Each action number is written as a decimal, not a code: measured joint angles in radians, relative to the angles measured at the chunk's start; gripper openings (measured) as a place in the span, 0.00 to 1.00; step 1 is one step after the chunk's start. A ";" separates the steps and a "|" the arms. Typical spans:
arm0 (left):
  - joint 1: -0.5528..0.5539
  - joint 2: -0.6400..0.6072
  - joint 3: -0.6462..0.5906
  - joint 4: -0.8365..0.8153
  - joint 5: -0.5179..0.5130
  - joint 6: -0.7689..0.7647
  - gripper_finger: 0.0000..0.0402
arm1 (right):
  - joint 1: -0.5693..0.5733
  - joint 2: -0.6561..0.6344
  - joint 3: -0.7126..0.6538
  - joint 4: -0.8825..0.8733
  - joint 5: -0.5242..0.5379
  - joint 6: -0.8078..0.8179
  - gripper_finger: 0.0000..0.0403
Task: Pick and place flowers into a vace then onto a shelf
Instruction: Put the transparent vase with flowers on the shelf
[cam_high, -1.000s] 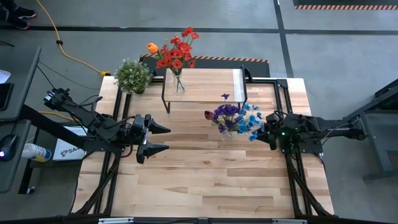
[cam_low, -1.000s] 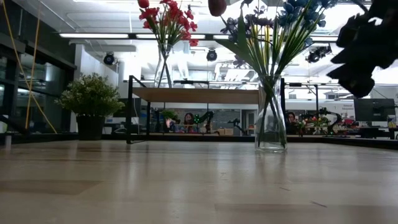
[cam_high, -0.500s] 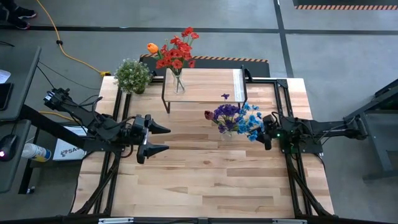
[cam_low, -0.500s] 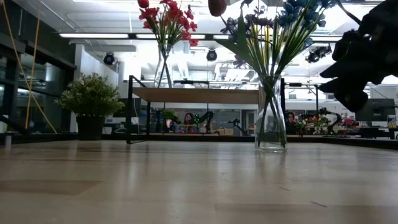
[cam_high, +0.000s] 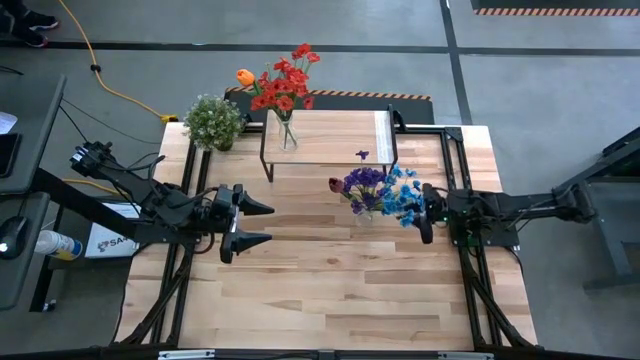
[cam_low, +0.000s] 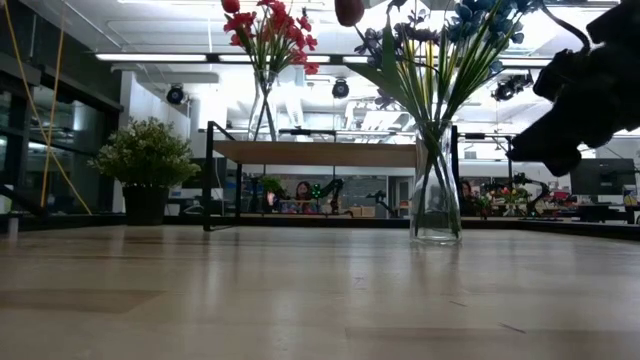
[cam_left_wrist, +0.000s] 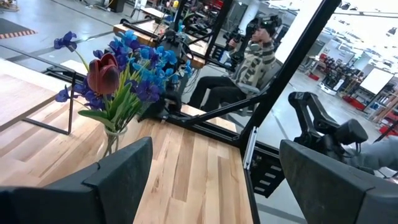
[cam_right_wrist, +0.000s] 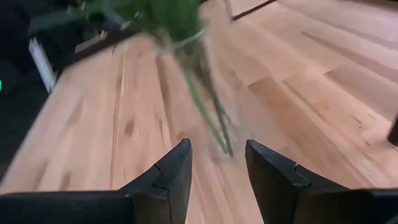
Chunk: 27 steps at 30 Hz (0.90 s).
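Right gripper (cam_high: 425, 212) closer to blue and purple flowers (cam_high: 381, 192) than second ago, now just beside blooms; in low view, lowered slightly, nearer vase (cam_low: 436, 195).

On my light wood-plank table (cam_high: 330, 290) I see 1 bushy green potted plant (cam_high: 213, 122), 1 black-legged wood-topped shelf (cam_high: 335, 135) carrying a red-flower vase (cam_high: 286, 132), and 1 clear glass vase of blue and purple flowers (cam_high: 378, 195).

No complete word, label, brand or number can be read in any view. In the high view, a white box (cam_high: 104, 240) beside the table's left edge, under the left arm, shows dark letters that seem to begin "SA", with the rest hidden by the arm.
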 joint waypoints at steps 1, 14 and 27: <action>0.000 0.000 0.000 0.000 0.000 0.000 0.95 | 0.000 0.010 0.000 -0.001 -0.016 -0.028 0.35; 0.000 0.000 0.000 -0.018 -0.002 0.000 0.95 | 0.000 0.141 0.000 0.077 0.032 -0.178 0.39; 0.000 0.000 0.000 -0.023 -0.003 0.000 0.95 | 0.000 0.291 0.000 0.241 0.046 -0.187 0.53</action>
